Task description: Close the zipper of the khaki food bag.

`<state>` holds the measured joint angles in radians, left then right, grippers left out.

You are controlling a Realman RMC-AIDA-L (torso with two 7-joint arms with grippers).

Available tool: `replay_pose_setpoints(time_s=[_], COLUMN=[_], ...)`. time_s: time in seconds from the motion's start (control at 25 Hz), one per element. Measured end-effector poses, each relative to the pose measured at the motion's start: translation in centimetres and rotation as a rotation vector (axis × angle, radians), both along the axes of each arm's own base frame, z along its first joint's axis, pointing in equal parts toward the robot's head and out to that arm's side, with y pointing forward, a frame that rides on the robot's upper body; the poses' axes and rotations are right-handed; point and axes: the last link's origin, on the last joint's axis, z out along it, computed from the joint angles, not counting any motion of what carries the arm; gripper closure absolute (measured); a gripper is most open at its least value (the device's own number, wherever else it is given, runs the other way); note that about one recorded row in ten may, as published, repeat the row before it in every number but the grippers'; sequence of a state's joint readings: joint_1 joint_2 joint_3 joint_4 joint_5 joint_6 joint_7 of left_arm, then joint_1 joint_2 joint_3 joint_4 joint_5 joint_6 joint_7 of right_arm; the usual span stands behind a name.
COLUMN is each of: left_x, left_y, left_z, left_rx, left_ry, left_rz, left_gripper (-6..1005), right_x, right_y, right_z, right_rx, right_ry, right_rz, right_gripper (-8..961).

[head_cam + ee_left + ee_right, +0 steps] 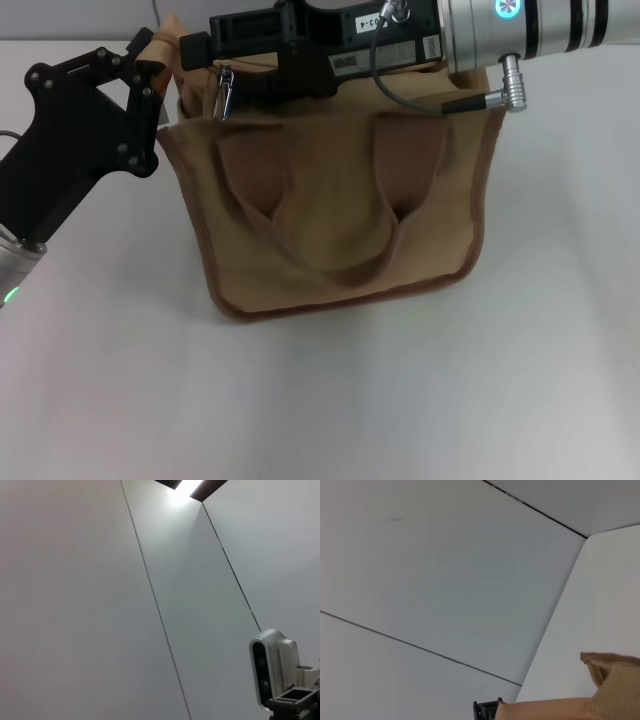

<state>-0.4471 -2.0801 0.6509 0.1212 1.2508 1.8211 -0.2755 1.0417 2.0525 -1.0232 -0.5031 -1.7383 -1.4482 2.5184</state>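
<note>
khaki food bag (340, 215) upright, 2 handles | zipper (223, 93) pull dangling | left gripper (150, 75), right gripper (205, 50): closure unclear

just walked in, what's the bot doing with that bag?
Both arms are at the top of the khaki food bag, which stands on the white table. The left gripper is at the bag's left top corner. The right gripper reaches across the top edge, with the zipper's silver pull tab hanging just below it. How far the zipper is closed isn't visible.
</note>
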Motion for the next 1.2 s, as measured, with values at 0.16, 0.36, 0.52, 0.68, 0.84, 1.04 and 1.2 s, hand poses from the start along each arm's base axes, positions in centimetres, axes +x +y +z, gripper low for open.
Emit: replay_pose_setpoints(time_s=[0.16, 0.36, 0.52, 0.68, 0.84, 1.04, 1.2], left_x=[0.0, 0.2, 0.2, 0.3, 0.4, 0.5, 0.6], left_y=[0.1, 0.1, 0.1, 0.1, 0.1, 0.2, 0.3], left_z=[0.0, 0.0, -0.1, -0.1, -0.1, -0.1, -0.1], left_rx=[0.004, 0.001, -0.003, -0.005, -0.005, -0.006, -0.006], left_ry=[-0.007, -0.01, -0.013, -0.015, -0.015, -0.014, -0.014], left_rz=[0.002, -0.004, -0.006, -0.008, -0.009, -0.012, -0.016], left_gripper=[985, 984, 984, 984, 984, 984, 984], right_x=[0.0, 0.1, 0.3, 0.4, 0.5, 0.5, 0.1], right_y=[0.0, 0.1, 0.2, 0.2, 0.2, 0.2, 0.1], right_z=[-0.1, -0.5, -0.6, -0.8, -1.0, -1.3, -1.7], right_rx=[0.004, 0.014, 0.02, 0.026, 0.031, 0.036, 0.045], right_ry=[-0.003, -0.017, -0.026, -0.03, -0.041, -0.053, -0.059], right_rz=[-0.002, -0.008, -0.012, -0.017, -0.017, -0.012, 0.017], right_gripper=[174, 230, 418, 496, 538, 590, 623])
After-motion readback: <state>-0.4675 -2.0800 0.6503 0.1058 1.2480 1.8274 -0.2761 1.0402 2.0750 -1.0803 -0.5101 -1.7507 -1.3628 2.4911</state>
